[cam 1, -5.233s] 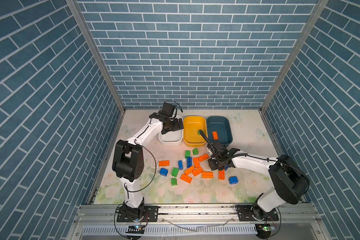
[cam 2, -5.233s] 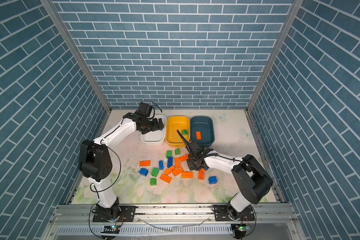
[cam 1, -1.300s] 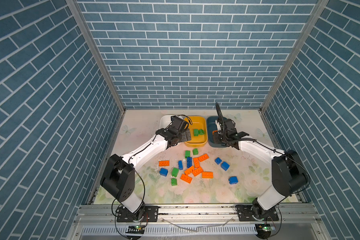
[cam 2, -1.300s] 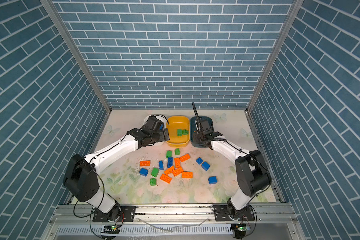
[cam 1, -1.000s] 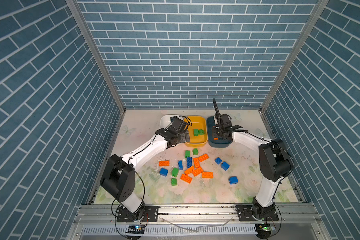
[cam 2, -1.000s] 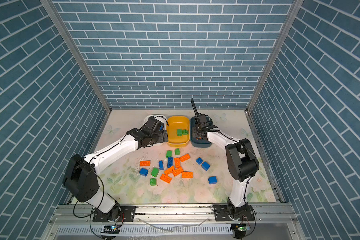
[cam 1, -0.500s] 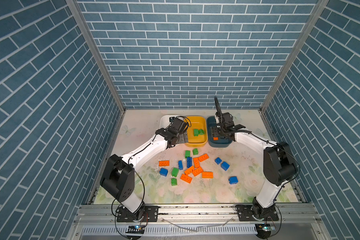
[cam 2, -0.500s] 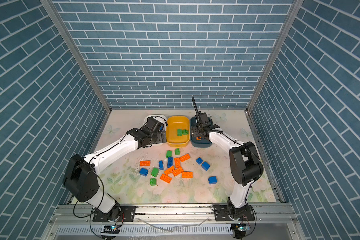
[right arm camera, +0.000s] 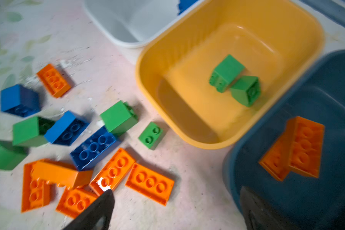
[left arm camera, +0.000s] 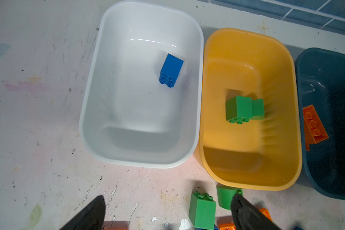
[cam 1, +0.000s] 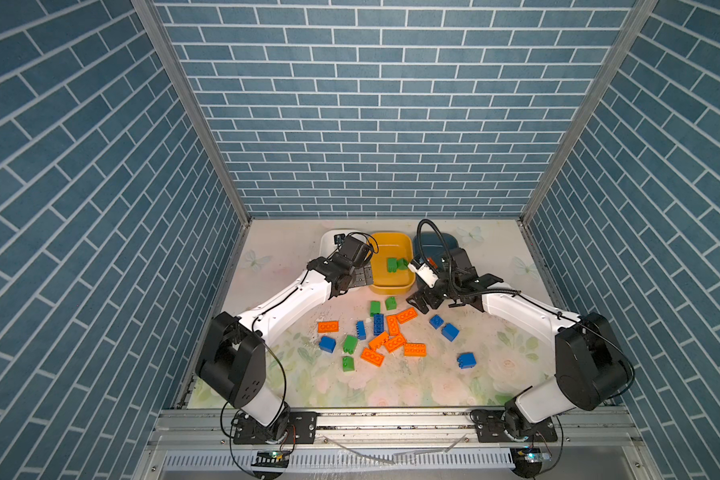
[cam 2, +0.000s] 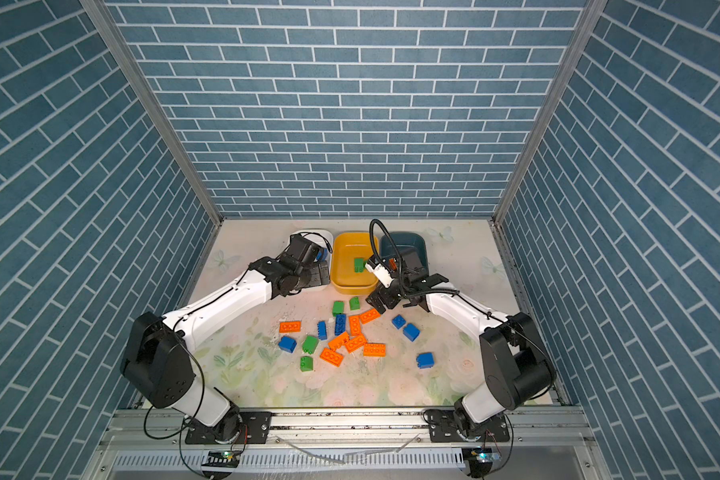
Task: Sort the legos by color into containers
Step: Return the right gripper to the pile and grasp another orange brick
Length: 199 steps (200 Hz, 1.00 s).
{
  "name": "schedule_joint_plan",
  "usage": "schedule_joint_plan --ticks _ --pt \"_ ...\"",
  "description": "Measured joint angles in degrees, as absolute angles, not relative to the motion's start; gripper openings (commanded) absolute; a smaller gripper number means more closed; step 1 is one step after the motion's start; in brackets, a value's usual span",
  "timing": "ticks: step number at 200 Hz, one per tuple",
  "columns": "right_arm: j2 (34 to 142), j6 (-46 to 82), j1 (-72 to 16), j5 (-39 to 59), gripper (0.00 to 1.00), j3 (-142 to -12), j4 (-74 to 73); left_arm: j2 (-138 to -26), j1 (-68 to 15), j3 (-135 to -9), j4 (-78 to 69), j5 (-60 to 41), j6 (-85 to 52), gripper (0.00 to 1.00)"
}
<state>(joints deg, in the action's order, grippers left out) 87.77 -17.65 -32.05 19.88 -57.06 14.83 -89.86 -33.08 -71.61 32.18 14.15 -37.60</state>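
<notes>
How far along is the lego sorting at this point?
Done: one blue brick in the white tub, two green bricks in the yellow tub, two orange bricks in the teal tub. In hand: nothing; left end effector and right end effector are both open. Left: the loose bricks on the table, the majority.

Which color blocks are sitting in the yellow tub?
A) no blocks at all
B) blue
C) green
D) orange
C: two green bricks lie inside the yellow tub, while the only blue brick in a tub is in the white tub.
</notes>
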Motion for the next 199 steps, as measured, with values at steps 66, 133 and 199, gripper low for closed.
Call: schedule_joint_plan --ticks 66,133,199 --pt "95.0 -33.91 -36.67 20.95 0.94 -58.96 23.66 -85.17 -31.14 -67.18 31.59 14.37 -40.07 0.99" --pt "104.9 -46.65 -39.75 12.6 0.9 -66.85 28.38 -83.55 -30.17 -65.04 31.22 14.35 -41.01 0.99" --pt "110.98 -51.29 -39.99 11.79 0.76 -73.67 34.28 -82.56 -28.77 -64.01 31.07 14.33 -42.46 0.99"
